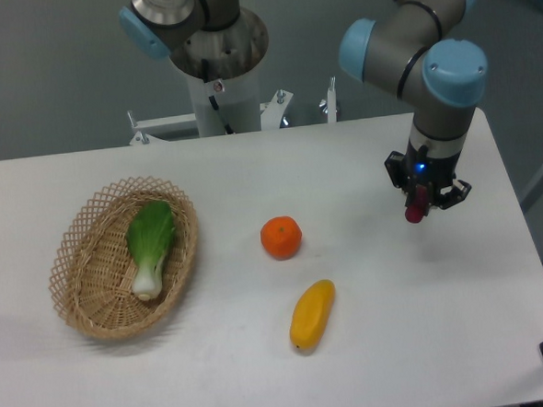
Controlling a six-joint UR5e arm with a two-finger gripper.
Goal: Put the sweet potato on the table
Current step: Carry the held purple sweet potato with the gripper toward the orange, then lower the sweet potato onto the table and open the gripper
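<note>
While the tool (pixel 420 201) grips the sweet potato (pixel 415 209) above the table (pixel 372 345) at its right side, the tuber hangs long axis vertical. Its lower tip points down, clear of the surface.

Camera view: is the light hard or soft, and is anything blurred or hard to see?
Camera view: soft, even light; faint shadows under the orange and basket; no glare on the table; sharp overall, but the sweet potato in the gripper is small and mostly hidden.

One fixed, raised view from the table's front

It looks down across the white table (pixel 372 345) toward the arm's base (pixel 222 68) and grey wall.
</note>
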